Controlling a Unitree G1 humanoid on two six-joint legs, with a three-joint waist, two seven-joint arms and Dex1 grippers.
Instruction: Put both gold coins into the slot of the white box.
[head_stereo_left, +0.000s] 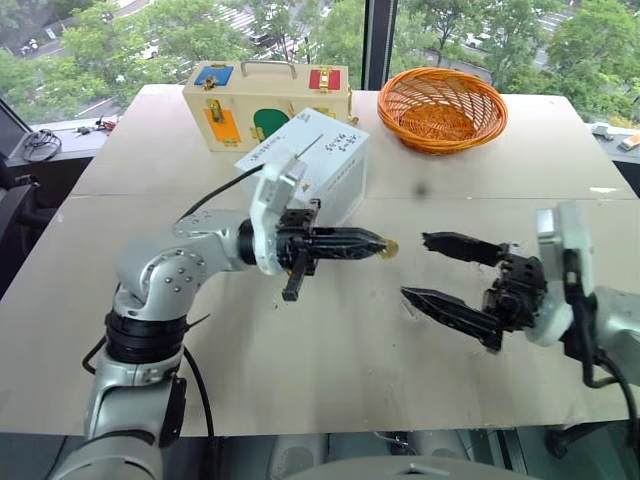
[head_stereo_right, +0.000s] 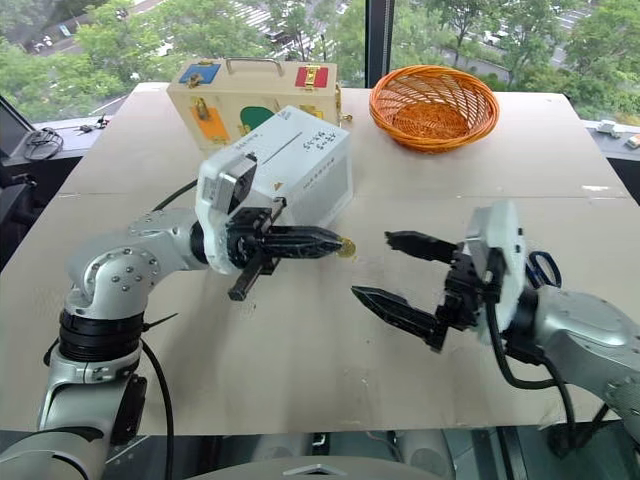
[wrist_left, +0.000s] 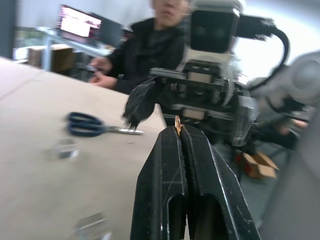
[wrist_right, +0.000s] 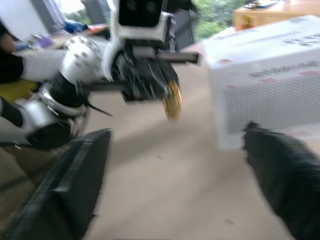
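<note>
Now the left gripper (head_stereo_left: 385, 246) pinches a gold coin (head_stereo_left: 390, 247) (edge-up), white box (head_stereo_left: 320, 160) just behind toward the worktop's far edge; the right gripper (head_stereo_left: 432, 268) gapes.

Gold coin (head_stereo_right: 346, 247) at frame centre, shiny, between black fingers (head_stereo_right: 300, 241) of left gripper (head_stereo_right: 336, 243). Right gripper (head_stereo_right: 385, 268) fingers also black. White box (head_stereo_right: 300, 170) above centre: black handwriting, fine-gridded side, dark slot (head_stereo_right: 283, 146). Wooden box (head_stereo_left: 262, 100) at upper left: pale wood, blue, red, orange, green panels. Orange woven basket (head_stereo_left: 441, 108) at upper right. Table (head_stereo_left: 330, 370) beige. Scissors (wrist_left: 87, 125): blue handles.
</note>
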